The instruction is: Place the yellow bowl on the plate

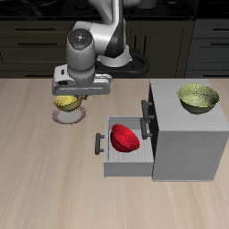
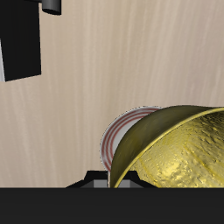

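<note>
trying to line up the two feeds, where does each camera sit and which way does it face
Exterior view: in front of the table and above it, facing back at the arm; shows the arm, gripper, yellow bowl, plate, open drawer with red bowl, green bowl on the cabinet.
Wrist view: on the gripper, looking down at the tabletop; both dark fingertips show.
Shared: yellow bowl over the plate.

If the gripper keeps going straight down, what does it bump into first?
Probably the plate, which the yellow bowl held in the gripper would meet first. The bowl may already be touching it; depth is hard to judge.
</note>
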Available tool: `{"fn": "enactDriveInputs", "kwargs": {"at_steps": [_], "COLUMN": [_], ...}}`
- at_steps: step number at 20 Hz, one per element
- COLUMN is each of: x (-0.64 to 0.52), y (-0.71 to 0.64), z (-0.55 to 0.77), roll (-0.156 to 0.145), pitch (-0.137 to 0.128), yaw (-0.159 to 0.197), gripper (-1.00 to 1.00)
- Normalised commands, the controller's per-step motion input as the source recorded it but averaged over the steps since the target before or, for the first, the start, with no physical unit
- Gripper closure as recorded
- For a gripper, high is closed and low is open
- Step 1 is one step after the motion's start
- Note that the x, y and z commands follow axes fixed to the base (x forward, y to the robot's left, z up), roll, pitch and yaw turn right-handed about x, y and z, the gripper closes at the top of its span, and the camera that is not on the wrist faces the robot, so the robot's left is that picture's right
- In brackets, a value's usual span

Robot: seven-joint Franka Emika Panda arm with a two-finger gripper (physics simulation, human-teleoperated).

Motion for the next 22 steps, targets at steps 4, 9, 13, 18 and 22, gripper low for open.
{"fn": "enactDriveInputs", "kwargs": {"at_steps": [4,9,13,18,22], "x": [-0.16,-0.15,-0.05,0.00,0.00], "y": [-0.16,-0.13,0.02,0.03,-0.03], "z": [-0.19,-0.13,-0.11,-0.25,-0.18], "roll": [-0.059,-0.036,-0.001,-0.002,-0.047], "pitch": [0.041,0.013,0.006,0.043,0.063], "yaw": [0.013,0.004,0.000,0.010,-0.034], "gripper": [1.00,1.00,1.00,1.00,-1.00]}}
